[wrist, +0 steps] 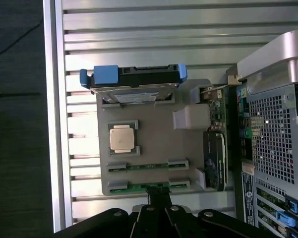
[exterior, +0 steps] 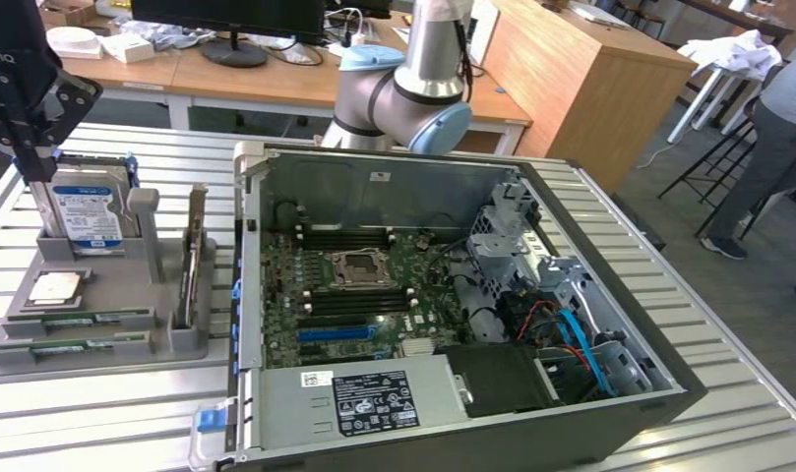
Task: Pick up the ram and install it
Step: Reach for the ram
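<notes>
Claw (exterior: pixel 36 165): I hold it pressed together, empty, above tray (exterior: pixel 135 295) | ram (exterior: pixel 76 321): lower left of exterior view, on edge in tray slot (cradled steady for pickup, I judge) | not yet installed

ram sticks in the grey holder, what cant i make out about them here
Wrist view: the gripper covers the middle of one ram stick.
Exterior view: labels on that stick and the other ram stick too small to read.
Exterior view: motherboard slots too small to tell which are free.

Two ram sticks (wrist: pixel 148 166), one CPU (wrist: pixel 123 138), one hard drive (wrist: pixel 134 88), seemingly one card (wrist: pixel 215 158).
</notes>
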Available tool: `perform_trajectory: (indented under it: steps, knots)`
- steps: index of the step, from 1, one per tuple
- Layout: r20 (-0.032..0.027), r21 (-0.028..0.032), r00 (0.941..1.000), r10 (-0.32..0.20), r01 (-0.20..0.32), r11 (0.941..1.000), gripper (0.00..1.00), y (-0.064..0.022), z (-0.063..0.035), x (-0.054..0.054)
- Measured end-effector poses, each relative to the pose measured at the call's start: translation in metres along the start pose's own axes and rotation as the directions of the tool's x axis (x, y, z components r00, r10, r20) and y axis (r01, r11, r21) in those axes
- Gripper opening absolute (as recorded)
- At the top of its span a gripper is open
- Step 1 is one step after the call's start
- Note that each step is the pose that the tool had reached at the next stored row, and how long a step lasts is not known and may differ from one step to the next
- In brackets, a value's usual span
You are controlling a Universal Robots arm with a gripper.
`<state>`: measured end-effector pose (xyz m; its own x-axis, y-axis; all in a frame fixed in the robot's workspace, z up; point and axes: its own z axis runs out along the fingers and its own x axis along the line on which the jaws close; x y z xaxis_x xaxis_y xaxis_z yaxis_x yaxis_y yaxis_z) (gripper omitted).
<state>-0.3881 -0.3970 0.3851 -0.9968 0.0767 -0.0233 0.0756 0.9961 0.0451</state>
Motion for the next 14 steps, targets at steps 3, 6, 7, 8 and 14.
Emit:
perform_trajectory:
  steps: [3, 6, 7, 8, 14]
  knots:
    - [0.0, 0.0, 1.0, 0.0, 0.0, 1.0, 0.1, 0.0, 0.0, 0.0]
    - [0.0, 0.0, 1.0, 0.0, 0.0, 1.0, 0.1, 0.0, 0.0, 0.0]
    - [0.0, 0.0, 1.0, 0.0, 0.0, 1.0, 0.1, 0.0, 0.0, 0.0]
    - [-0.0001, 0.0, 1.0, 0.0, 0.0, 1.0, 0.1, -0.0001, 0.0, 0.0001]
    - [-0.0001, 0.0, 1.0, 0.0, 0.0, 1.0, 0.1, -0.0047, -0.0003, -0.0003]
